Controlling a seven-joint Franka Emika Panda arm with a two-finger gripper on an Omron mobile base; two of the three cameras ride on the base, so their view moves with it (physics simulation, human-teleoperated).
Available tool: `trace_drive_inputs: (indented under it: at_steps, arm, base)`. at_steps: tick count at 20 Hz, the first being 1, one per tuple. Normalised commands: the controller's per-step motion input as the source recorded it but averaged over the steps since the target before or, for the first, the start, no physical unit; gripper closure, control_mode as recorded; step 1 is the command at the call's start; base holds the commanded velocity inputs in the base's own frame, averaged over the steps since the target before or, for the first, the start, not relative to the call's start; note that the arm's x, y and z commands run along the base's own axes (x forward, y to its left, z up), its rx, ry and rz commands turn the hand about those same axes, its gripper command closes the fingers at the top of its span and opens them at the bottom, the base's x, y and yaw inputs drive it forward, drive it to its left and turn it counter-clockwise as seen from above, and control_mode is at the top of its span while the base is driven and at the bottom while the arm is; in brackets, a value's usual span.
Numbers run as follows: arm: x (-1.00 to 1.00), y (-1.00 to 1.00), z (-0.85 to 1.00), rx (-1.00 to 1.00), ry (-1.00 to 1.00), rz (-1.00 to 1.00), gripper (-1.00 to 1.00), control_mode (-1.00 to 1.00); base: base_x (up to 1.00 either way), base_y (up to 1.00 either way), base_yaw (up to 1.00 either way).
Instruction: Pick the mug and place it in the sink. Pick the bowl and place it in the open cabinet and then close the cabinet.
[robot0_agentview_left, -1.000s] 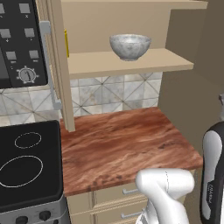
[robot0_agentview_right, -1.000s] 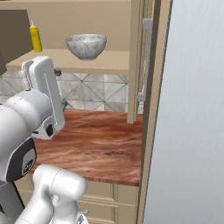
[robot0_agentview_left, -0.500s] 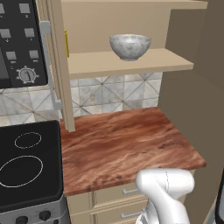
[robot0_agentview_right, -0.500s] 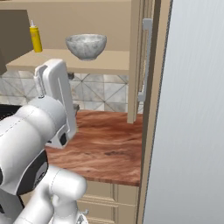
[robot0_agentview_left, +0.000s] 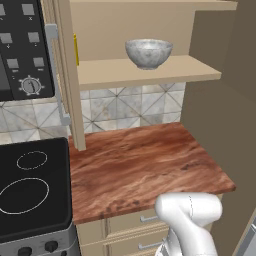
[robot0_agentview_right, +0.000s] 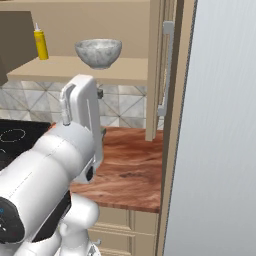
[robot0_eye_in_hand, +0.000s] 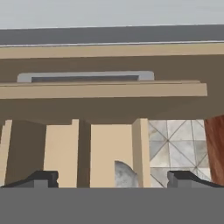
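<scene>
Bowl (robot0_agentview_left: 148, 53) sits upright on the shelf (robot0_agentview_left: 195, 74) inside the open cabinet (robot0_agentview_right: 156, 75), nothing visible in it. Yellow bottle (robot0_agentview_right: 40, 43) stands on the same shelf, apart from the bowl. Pincer (robot0_eye_in_hand: 112, 179) spread, empty, tips wide apart, with the bowl's edge between them. Wood-grain surface (robot0_agentview_left: 145, 167) below, stovetop (robot0_agentview_left: 30, 187) beside it.

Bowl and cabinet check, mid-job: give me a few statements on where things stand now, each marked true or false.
1. The mottled grey-white stone-like bowl sits on the beige wooden wall cabinet's inner shelf. True.
2. The cabinet doors are shut. False: they stand open.
3. A yellow bottle stands on the same shelf. True.
4. The gripper holds the bowl. False: its jaws are apart with nothing between them.
5. The bowl lies tipped on the reddish-brown wood-grain countertop. False: upright on the shelf.
</scene>
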Motion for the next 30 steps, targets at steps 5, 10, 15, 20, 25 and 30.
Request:
trace_drive_inputs:
  at_steps: [5, 10, 15, 20, 25, 30]
  arm:
    - [-0.28, -0.39, 0.04, 0.03, -0.05, -0.03, -1.0, -1.0]
    - [-0.06, -0.32, 0.01, 0.0, -0.01, -0.06, -1.0, -1.0]
    - [0.0, -0.31, 0.0, 0.0, 0.0, -0.07, -1.0, -1.0]
    - [0.0, -0.17, 0.0, 0.0, 0.0, -0.06, -1.0, -1.0]
    - [0.0, -0.19, 0.0, 0.0, 0.0, -0.05, -1.0, -1.0]
    - [0.01, -0.04, 0.0, 0.0, 0.0, -0.02, -1.0, -1.0]
  base:
    - [0.0, 0.0, 0.0]
    - [0.0, 0.0, 0.0]
    - [0.0, 0.0, 0.0]
    - [0.0, 0.0, 0.0]
    - [0.0, 0.0, 0.0]
    - [0.0, 0.0, 0.0]
